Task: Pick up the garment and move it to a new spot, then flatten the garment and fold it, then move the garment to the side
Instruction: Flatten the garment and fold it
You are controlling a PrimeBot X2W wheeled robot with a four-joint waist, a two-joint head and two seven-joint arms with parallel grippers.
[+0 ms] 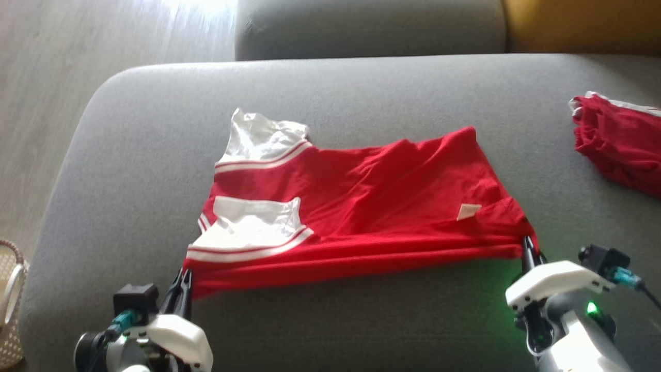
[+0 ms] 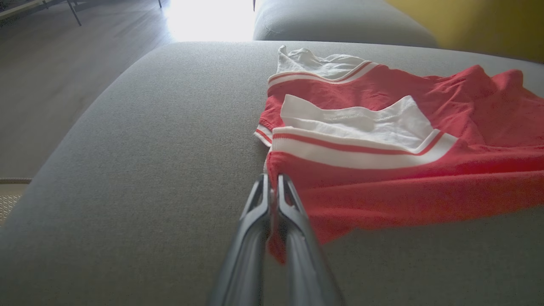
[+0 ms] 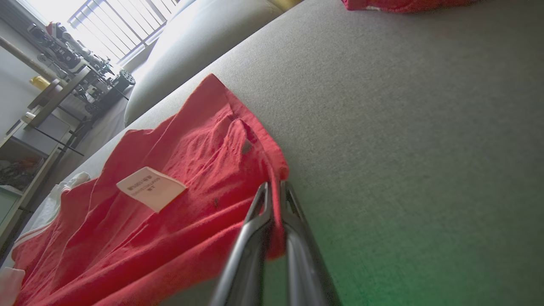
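The left hand [image 1: 184, 283] clamps the red garment [image 1: 361, 206] at its seven o'clock corner, the right hand [image 1: 527, 249] at four o'clock, on the sofa [image 1: 361, 88].

garment [image 1: 361, 206] — soft matt red knit, white trim; label [image 1: 468, 211] — paper-like | sofa [image 1: 129, 181] — coarse grey weave

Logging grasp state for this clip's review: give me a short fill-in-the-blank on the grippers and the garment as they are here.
1. The left gripper and right gripper are each ____ on a near corner of the garment.
2. The garment's body is red and its sleeves are mostly ____.
3. Its label lies nearer the ____ gripper.
Missing words: shut; white; right.
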